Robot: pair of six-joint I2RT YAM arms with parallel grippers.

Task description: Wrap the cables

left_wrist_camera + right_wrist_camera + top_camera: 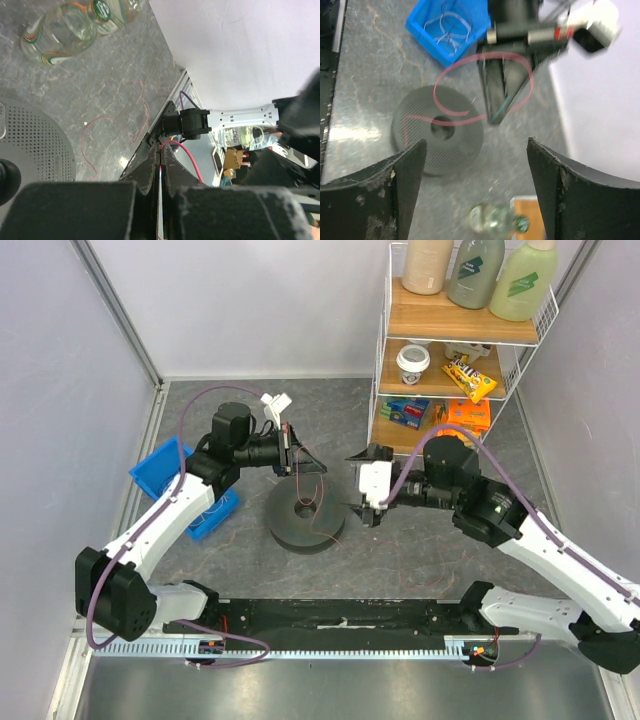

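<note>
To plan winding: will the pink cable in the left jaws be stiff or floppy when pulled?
Probably floppy: the cable curls in a loose loop from the left gripper. Likely light, being string-thin. It could slide through the shut jaws.

We read this as a robotics lab cell: a grey stone-look bench (400,550) boxed in by pale panel walls (260,310) on aluminium framing. Behind-right of the perforated spool (300,525) stands a wire shelf (450,325) of bottles (475,275) and snack packs (468,375). Left of the spool is a blue parts bin (152,470). On its near side is the arm base rail (340,620).
</note>
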